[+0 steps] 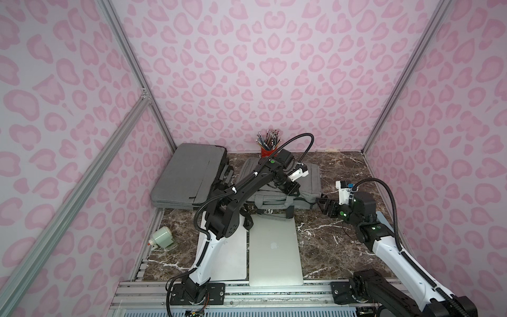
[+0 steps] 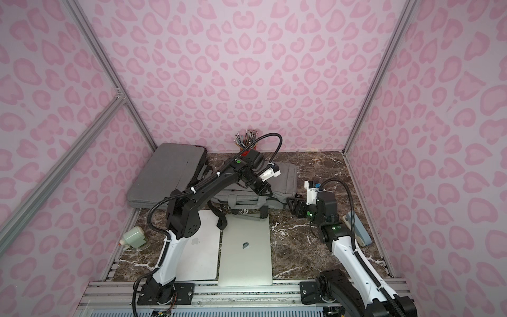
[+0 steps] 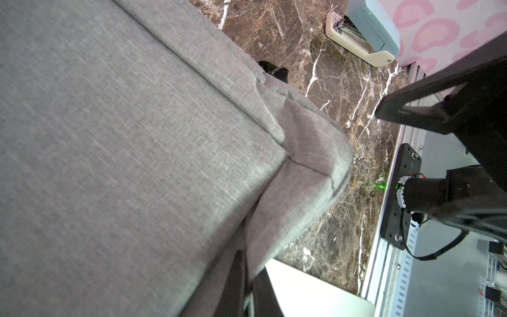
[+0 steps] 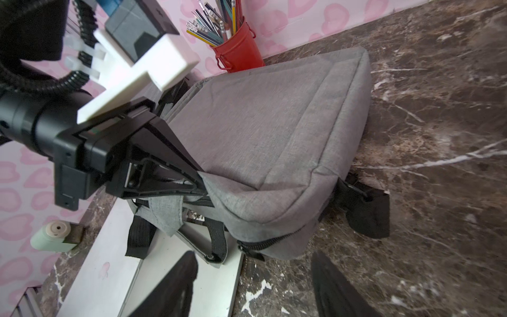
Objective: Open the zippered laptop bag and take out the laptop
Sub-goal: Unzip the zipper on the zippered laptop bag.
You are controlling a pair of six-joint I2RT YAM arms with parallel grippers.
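Nearest in both top views: aluminium rail [image 1: 274,288] bearing both arm bases. Just behind, a closed silver laptop [image 1: 274,247] on the dark marble table [image 1: 329,247], and a second laptop [image 2: 200,247] just beside it, partly hidden under the left arm. Further back, mid-table: the grey laptop bag [image 1: 311,179], lying flat, handles [image 1: 274,211] toward the laptops. Left gripper [image 1: 293,189] down on the bag's top near the front edge. Right gripper [image 1: 321,201] just beside the bag's right front corner. Another grey bag [image 1: 186,175] against the left wall, and a red pencil cup [image 1: 267,151] behind.

Left wrist view: grey woven cloth filling most of the frame, soft rounded corner sagging over the marble. Grip not readable here.

Right wrist view: own fingers [image 4: 186,280] spread wide and empty, either side of the bag's corner. Black zipper [image 4: 263,243] closed round that corner, its end directly ahead. Left gripper clenched on a fold of the top fabric, raising it a little. No laptop visible inside.

Probable step: catching the zip pull. Best approached low, level with the seam, closing on the pull alone and not on cloth. Hold the left pinch taut so the track runs straight. Draw along the seam, never upward. Mind the black strap buckle [image 4: 365,208] nearby.
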